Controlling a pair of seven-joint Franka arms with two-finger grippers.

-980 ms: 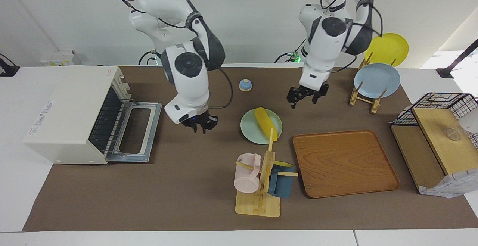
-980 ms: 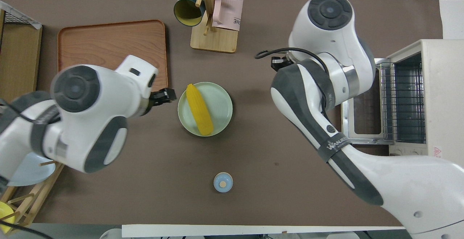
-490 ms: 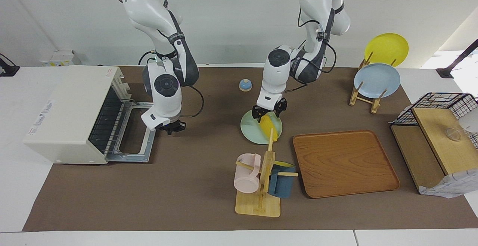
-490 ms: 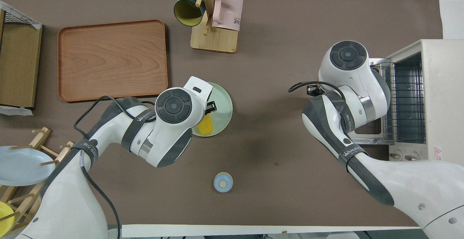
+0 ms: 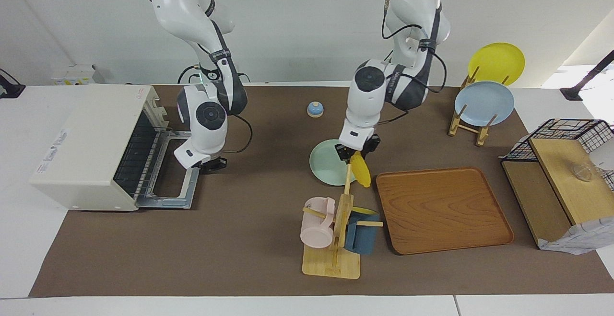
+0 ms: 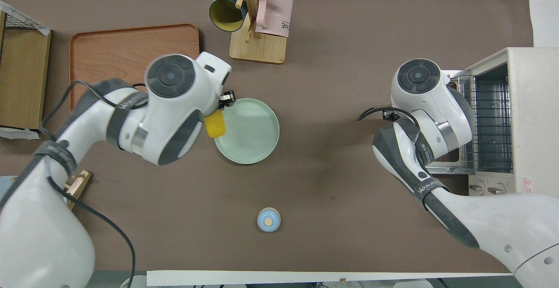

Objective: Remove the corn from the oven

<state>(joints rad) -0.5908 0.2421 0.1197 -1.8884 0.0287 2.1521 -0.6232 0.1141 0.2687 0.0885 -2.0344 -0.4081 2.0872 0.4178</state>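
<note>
The corn [image 5: 360, 170], a bright-yellow cob, hangs in my left gripper [image 5: 356, 155], which is shut on its upper end. It is held above the edge of the pale green plate [image 5: 326, 165], on the side toward the wooden tray [image 5: 441, 210]. In the overhead view only one end of the corn [image 6: 215, 126] shows under the left wrist. The cream-white oven [image 5: 91, 143] stands at the right arm's end of the table, its door [image 5: 175, 174] folded down open and its wire rack bare. My right gripper [image 5: 211, 164] hovers just over the open door's edge.
A mug rack [image 5: 336, 232] with a pink and a blue mug stands farther from the robots than the plate. A small blue bell [image 5: 315, 109] sits nearer to them. A plate stand [image 5: 482, 105] and a black wire basket [image 5: 566, 131] are at the left arm's end.
My left gripper came down onto the plate, closed on the corn and lifted it off toward the tray. My right arm moved toward the oven door and lowered.
</note>
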